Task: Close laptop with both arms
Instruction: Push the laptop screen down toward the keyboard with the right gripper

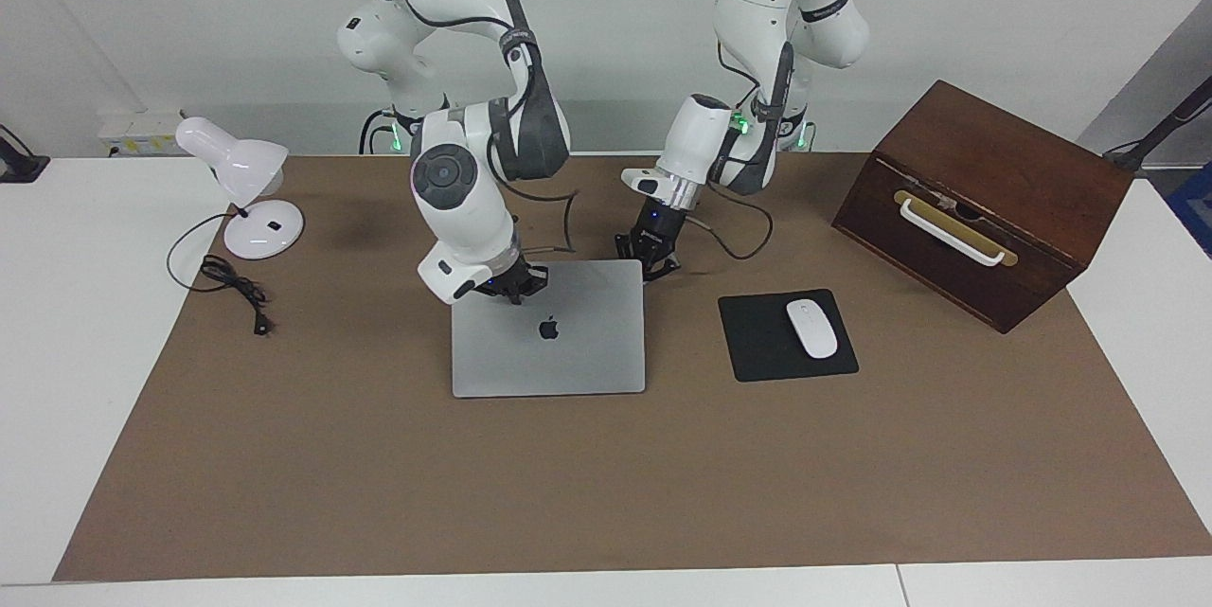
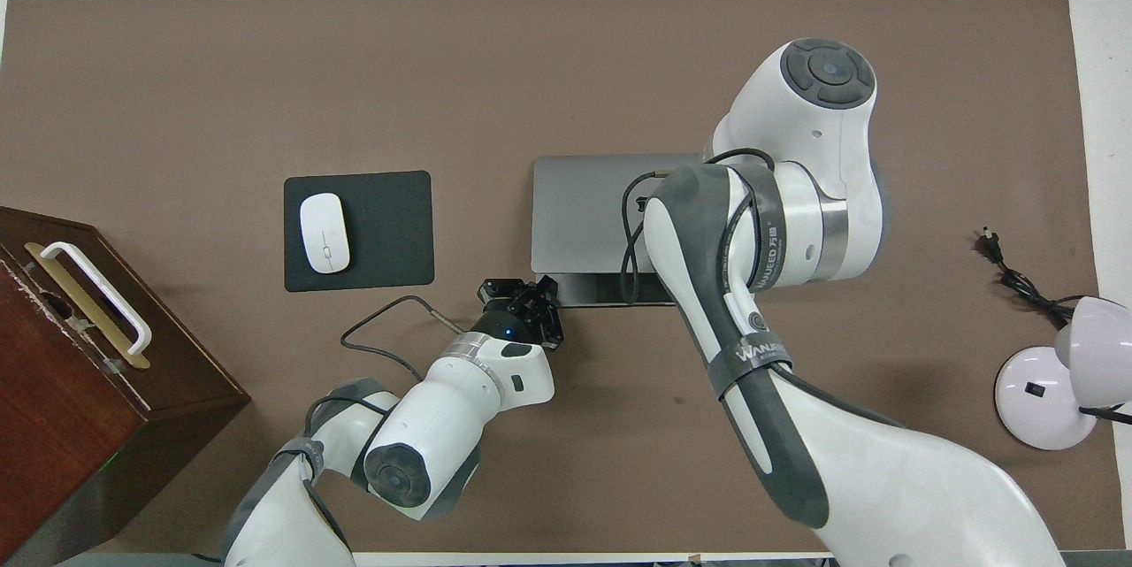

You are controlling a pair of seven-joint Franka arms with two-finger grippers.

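Note:
The silver-grey laptop (image 1: 568, 351) lies mid-table with its lid partly closed, still tilted up, logo up. In the overhead view a thin strip of the base still shows along the edge of the laptop (image 2: 579, 213) nearest the robots. My right gripper (image 1: 511, 288) is shut and rests on the lid's robot-side edge, by the corner toward the right arm's end; the overhead view hides it under the arm. My left gripper (image 1: 651, 264) is shut and low beside the laptop's robot-side corner toward the left arm's end. In the overhead view too the left gripper (image 2: 533, 300) sits at that corner; contact is unclear.
A black mouse pad (image 1: 757, 347) with a white mouse (image 1: 811, 329) lies beside the laptop toward the left arm's end. A tilted wooden box (image 1: 994, 200) with a white handle stands past it. A white desk lamp (image 1: 248, 200) and its cord (image 1: 232, 285) sit at the right arm's end.

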